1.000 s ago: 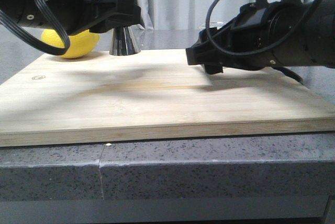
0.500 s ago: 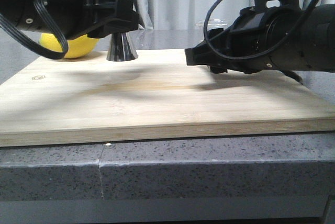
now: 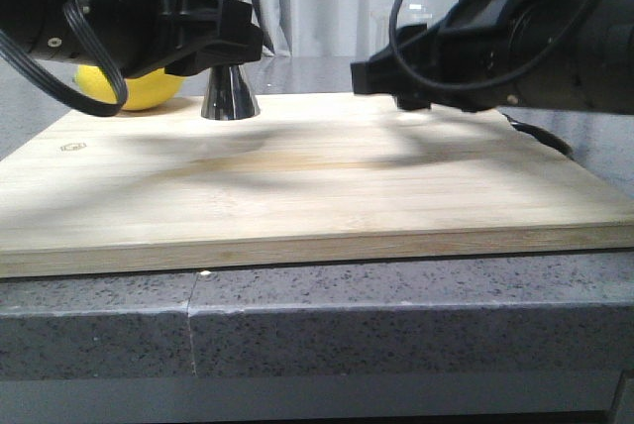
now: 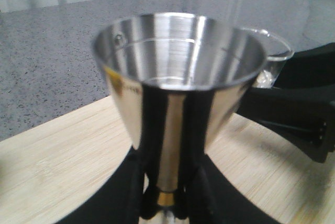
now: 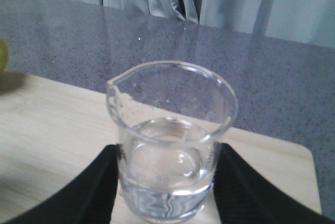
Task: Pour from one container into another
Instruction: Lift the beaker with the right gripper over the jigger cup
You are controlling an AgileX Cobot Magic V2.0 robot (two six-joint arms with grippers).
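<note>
The left gripper (image 4: 167, 203) is clamped on the narrow waist of the steel jigger (image 4: 183, 93), its black fingers (image 4: 152, 130) rising on either side of the lower part of the upper cone, and the jigger stands upright with its wide mouth open and its polished inside showing a ring line partway down. In the front view the jigger's lower cone (image 3: 230, 92) shows beneath the left arm's black housing, over the far left part of the wooden board (image 3: 297, 186), with its base very close to the board surface; whether it touches cannot be told. A yellow lemon (image 3: 144, 87) sits behind and to the left of it, partly hidden by the arm. The right gripper (image 5: 167, 182) grips the glass beaker (image 5: 170, 140) between its two black fingers (image 5: 99, 182), which press against the beaker's lower sides; the beaker is upright, holds clear liquid in its lower part, and its pouring lip points toward the lemon side. In the left wrist view the beaker's rim (image 4: 272, 46) shows just behind and beside the jigger's cup, near it. In the front view the right gripper is held above the board's far right part, the beaker itself partly hidden behind the arm
</note>
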